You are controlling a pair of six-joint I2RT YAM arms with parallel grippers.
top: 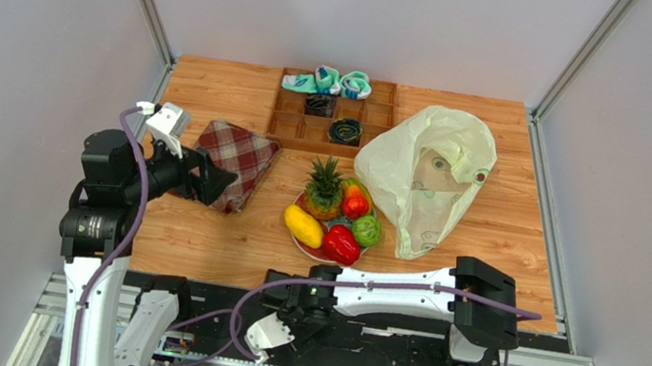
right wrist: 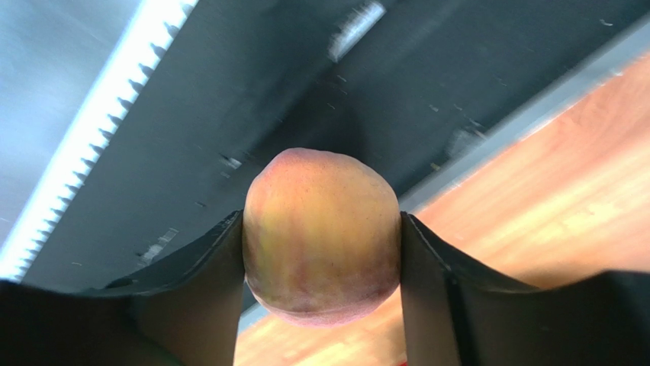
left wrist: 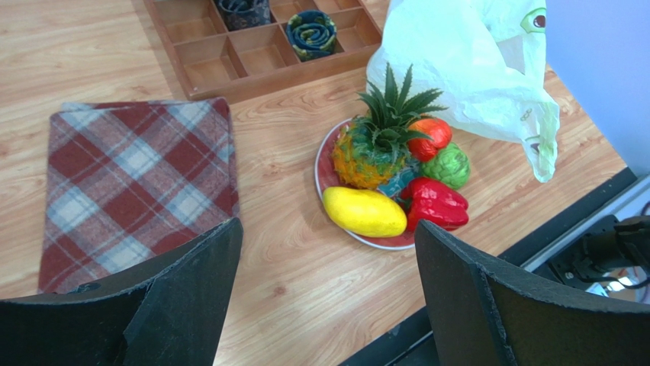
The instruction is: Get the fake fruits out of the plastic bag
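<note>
While five of the fake fruits sat heaped on the plate (top: 294,242) near the middle of the table (top: 501,265) – pineapple (top: 324,190), mango (top: 303,226), red pepper (top: 341,243), green round piece (top: 366,231) and small red fruit (top: 355,204) – the sixth, the peach (right wrist: 320,252), was nowhere near them. It was pinched between the fingers of the right gripper (right wrist: 320,225), one black pad pressed to each side, hanging out over the dark rail (right wrist: 229,91) just past the table's near edge.

Just right of the plate, the plastic bag (top: 427,173) lay slack and crumpled, its mouth gaping. From where I stood I could make out no fruit in it, only its own print, though the folds hid some of the inside.

To my eye the job was nearly done – the bag looked emptied, and what remained was setting the peach down with the others.

Off to the left, the left gripper (left wrist: 328,227) hovered above the plaid cloth (top: 242,157) with its jaws spread wide and nothing between them. At the far edge stood a wooden tray (top: 285,125) holding rolled socks (top: 327,80).
</note>
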